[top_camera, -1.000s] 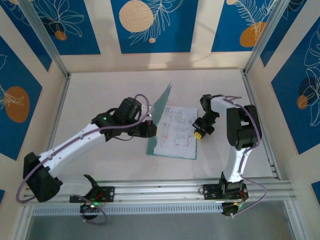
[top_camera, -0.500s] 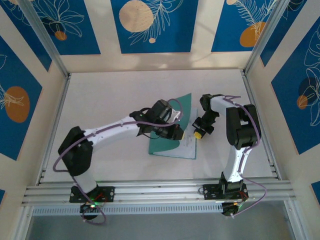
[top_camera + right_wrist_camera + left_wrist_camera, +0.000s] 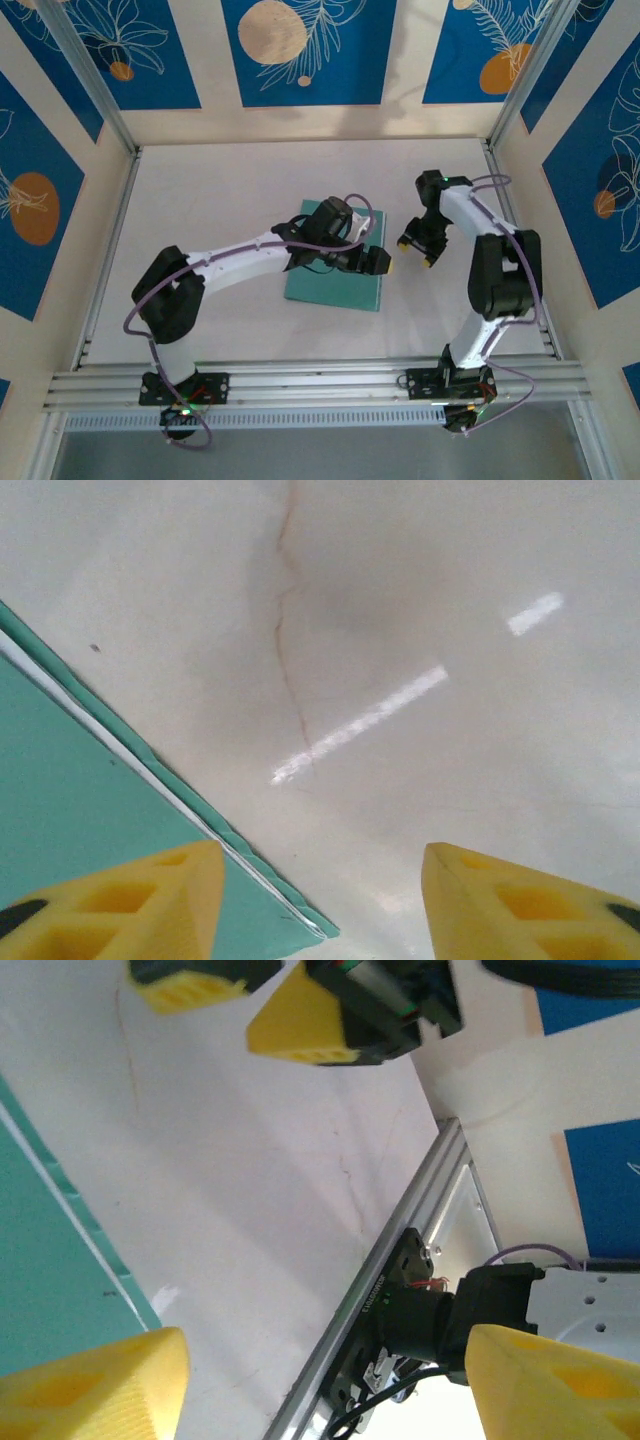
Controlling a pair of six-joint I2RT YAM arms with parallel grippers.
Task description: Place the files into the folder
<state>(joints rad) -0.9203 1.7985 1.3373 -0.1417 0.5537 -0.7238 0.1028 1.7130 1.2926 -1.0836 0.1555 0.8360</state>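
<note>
Table: The big pale top holds everything. It is flat, so the thin things on it lie smooth.

Left arm: It reaches from the near left, across to the middle. This puts its hand at the folder's right edge.

Right arm: It stands at the near right and bends in toward the middle. Its hand is close to the same edge of the folder.

Folder: The teal-green folder is in the middle of the table. It lies flat with its top leaf down, and that covers the sheets inside.

Files: These are inside the folder. A thin white edge peeks out between the two green leaves on the right side. I think the job looks about done.

Left gripper: It hangs over the folder's right edge. Its yellow fingers are spread wide with nothing between them.

Right gripper: It sits over bare table, just right of the folder. Its fingers are apart and hold nothing.
</note>
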